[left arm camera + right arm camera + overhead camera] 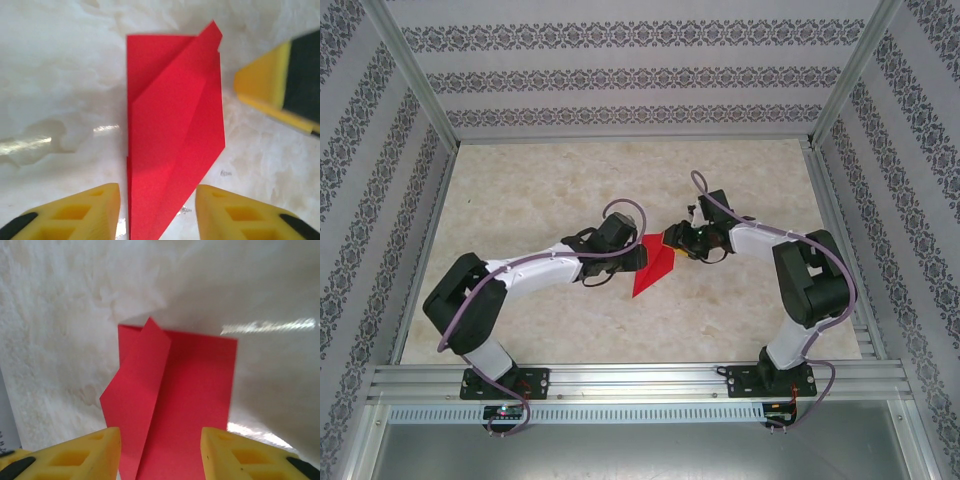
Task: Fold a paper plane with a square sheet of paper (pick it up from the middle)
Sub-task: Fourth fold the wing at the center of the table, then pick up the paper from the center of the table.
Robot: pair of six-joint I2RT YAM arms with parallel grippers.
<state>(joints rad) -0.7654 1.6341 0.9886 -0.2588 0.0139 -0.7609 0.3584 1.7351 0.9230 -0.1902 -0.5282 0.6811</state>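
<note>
The red paper [653, 268] lies flat on the marble-patterned table [520, 200], folded into a tapered shape with diagonal flaps and a point toward the near side. My left gripper [632, 246] hovers at its left edge, my right gripper [682, 240] at its far right corner. In the left wrist view the folded paper [170, 130] runs between the open yellow fingers [95, 210] of the left gripper [157, 200], and a right finger [272, 85] shows beyond it. In the right wrist view the paper [185, 405] lies under the open right gripper [160, 442].
Aluminium frame rails [620, 380] run along the near edge, with both arm bases bolted there. Patterned walls [620, 75] enclose the table on three sides. Bare tabletop stretches to the far left and far right of the paper.
</note>
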